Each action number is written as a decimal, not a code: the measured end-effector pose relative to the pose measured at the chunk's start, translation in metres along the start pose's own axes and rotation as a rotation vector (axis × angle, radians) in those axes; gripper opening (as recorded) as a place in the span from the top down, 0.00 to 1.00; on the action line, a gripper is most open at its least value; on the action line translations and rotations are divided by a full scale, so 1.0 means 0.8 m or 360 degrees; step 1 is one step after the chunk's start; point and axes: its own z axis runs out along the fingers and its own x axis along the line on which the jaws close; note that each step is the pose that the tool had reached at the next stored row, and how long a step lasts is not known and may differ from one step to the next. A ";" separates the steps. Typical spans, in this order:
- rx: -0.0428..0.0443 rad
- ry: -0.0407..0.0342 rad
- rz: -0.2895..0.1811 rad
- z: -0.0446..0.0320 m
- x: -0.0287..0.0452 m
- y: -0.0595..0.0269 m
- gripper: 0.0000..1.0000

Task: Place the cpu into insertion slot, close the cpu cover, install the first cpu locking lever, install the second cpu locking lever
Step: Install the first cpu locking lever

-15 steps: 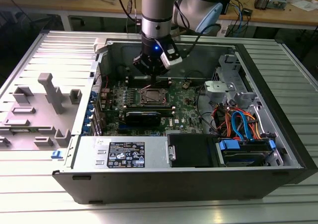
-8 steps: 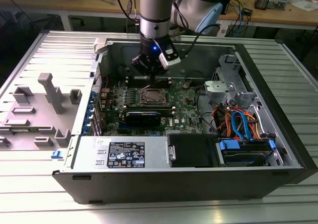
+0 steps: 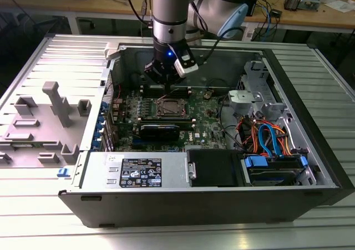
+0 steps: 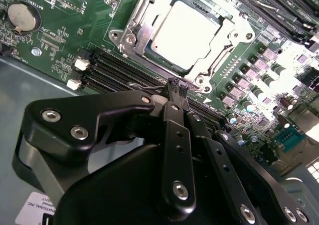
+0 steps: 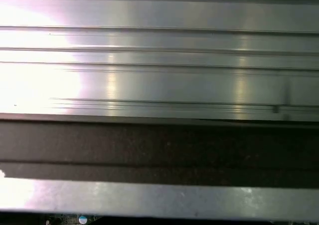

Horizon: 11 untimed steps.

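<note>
The cpu (image 4: 184, 33) lies flat in the insertion slot (image 3: 169, 107) on the green motherboard (image 4: 65, 30), its silver top showing through the window of the cpu cover (image 4: 141, 35), which lies down over it. My gripper (image 4: 177, 88) hangs just beside the socket's edge, over the black memory slots, with its black fingers (image 4: 172, 105) pressed together. A thin wire locking lever (image 4: 144, 87) ends right at the fingertips; whether they touch it I cannot tell. In the exterior view the gripper (image 3: 165, 79) stands just behind the socket inside the open computer case.
Long black memory slots (image 4: 112, 68) and a coin battery (image 4: 22, 16) flank the socket. The case holds a power supply (image 3: 138, 171) in front and a drive cage with coloured cables (image 3: 266, 139) on the exterior view's right. A grey fixture (image 3: 55, 103) sits left of the case.
</note>
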 end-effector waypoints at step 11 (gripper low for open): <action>0.0000 0.0005 0.0000 0.0072 -0.0134 0.000 0.89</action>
